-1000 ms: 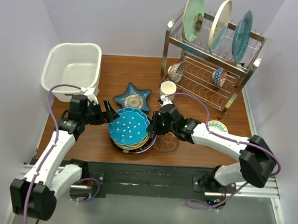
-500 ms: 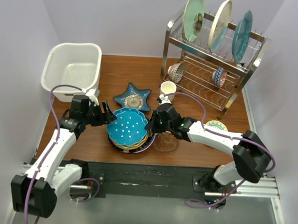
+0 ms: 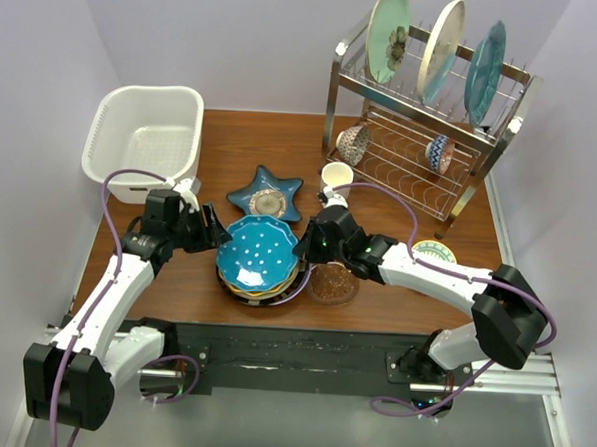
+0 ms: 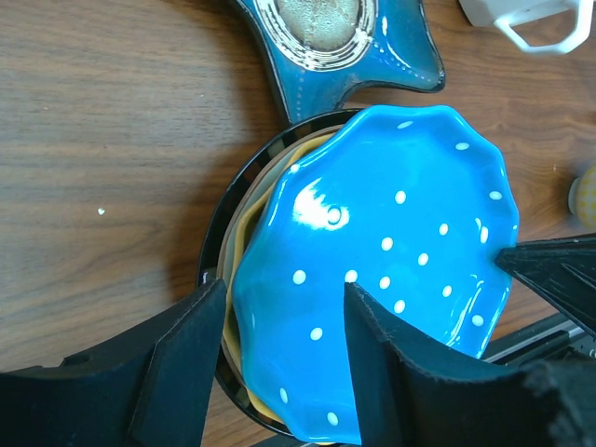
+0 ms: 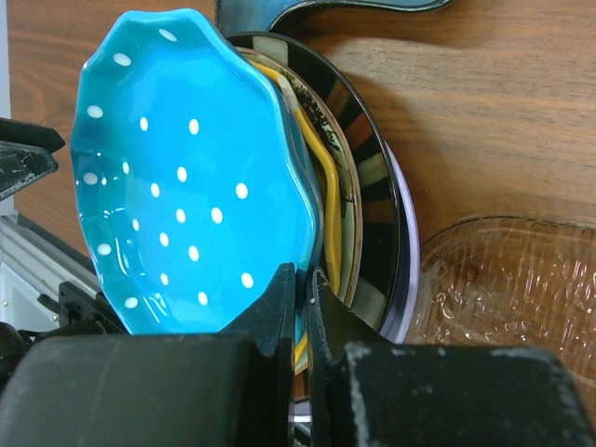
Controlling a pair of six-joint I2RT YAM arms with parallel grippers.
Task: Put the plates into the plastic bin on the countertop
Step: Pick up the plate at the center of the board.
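My right hand (image 5: 301, 279) is clamped on the right rim of the bright blue scalloped plate with white dots (image 5: 177, 177), its two fingers pressed together on the edge. That rim is tipped up, clear of the black-rimmed plate (image 5: 372, 177) and the yellow one beneath it, so the dotted plate sits tilted on top of the stack of plates (image 4: 212, 251). My left hand (image 4: 284, 293) is at the plate's left rim with its fingers apart, one on each side of a stretch of the edge; I cannot tell whether either finger touches it.

The stack sits near the front middle of the reddish-brown wooden tabletop (image 3: 253, 141). A blue star-shaped dish (image 3: 267, 194) lies just beyond it, and a clear glass dish (image 3: 333, 283) lies just to its right. The white plastic bin (image 3: 148, 136) stands at the far left corner, well apart from the stack. At the far right a steel wire rack (image 3: 422, 155) holds three plates upright on its top tier.
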